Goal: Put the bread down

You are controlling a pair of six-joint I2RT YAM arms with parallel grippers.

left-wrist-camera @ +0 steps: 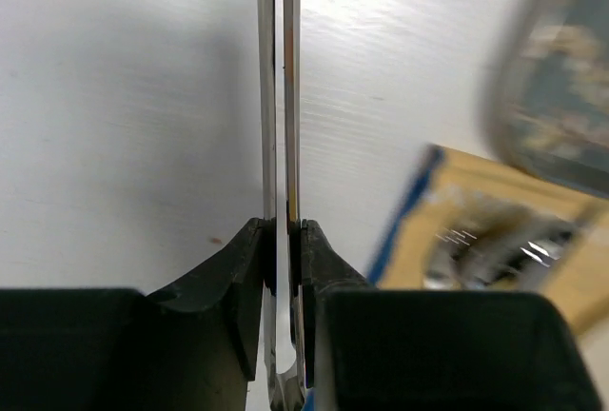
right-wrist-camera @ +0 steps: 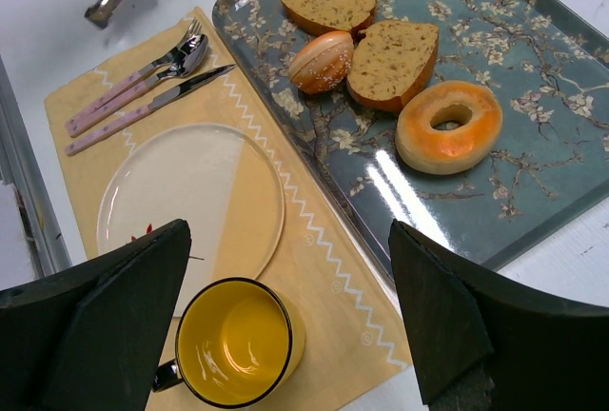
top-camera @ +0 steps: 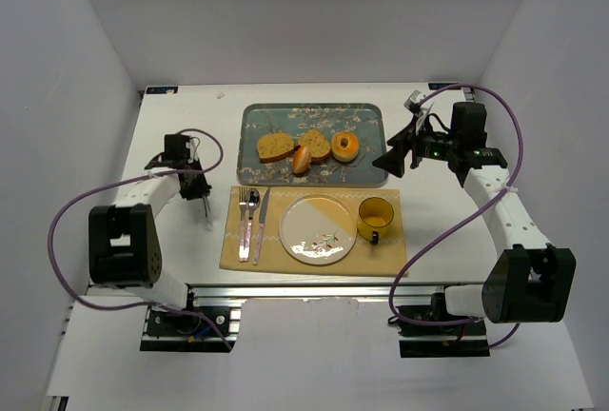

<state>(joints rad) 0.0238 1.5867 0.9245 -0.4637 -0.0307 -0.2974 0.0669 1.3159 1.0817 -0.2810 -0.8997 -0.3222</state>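
**Bread's all on the tray, plate's bare**

Both bits of bread are sitting on the tray (top-camera: 252,118) at the back. The first slice (top-camera: 275,148) is toward the left. The second slice (top-camera: 315,144) is about in the middle. A little roll (top-camera: 302,159) is tucked in front between them, touching the second slice. A bagel (top-camera: 344,146) is just beside that slice on the right. The left end and the back strip of the tray have nothing on them, so there's room around the food.

The tray's near edge runs right up against the far edge of the placemat (top-camera: 238,261). On the mat the plate (top-camera: 304,221) is in the middle with nothing on it. The cutlery (top-camera: 252,225) lies in a row along its left side. The yellow mug (top-camera: 375,219) is just off its right rim.

The left tool (top-camera: 204,204) has its fingers closed on a pair of thin metal tongs. It points down at bare tabletop (top-camera: 181,116), just off the placemat's left edge. The right tool (top-camera: 400,152) has its fingers wide apart and holds nothing. It hangs by the tray's right end, above the mug corner. White walls box in the left, right and back.
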